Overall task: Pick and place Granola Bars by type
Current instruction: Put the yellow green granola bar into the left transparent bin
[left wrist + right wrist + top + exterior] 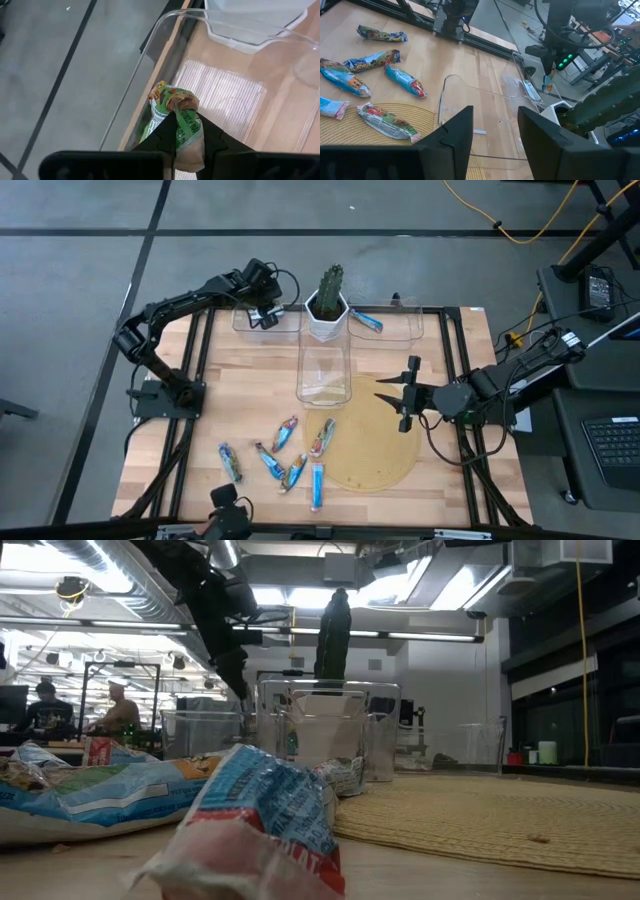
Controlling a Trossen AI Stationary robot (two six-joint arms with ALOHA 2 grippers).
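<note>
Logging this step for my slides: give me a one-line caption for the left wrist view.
Left gripper holds a green-wrapped granola bar over a clear plastic bin.

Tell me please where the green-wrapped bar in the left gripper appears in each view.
High view: hidden under the left gripper, over the left clear bin.
Low view: not distinguishable.
Left wrist view: the green-wrapped bar sits centre, between the fingers.
Right wrist view: the bar hangs small, far off, right of centre.
Shared landmark: the white plant pot beside that bin.
</note>
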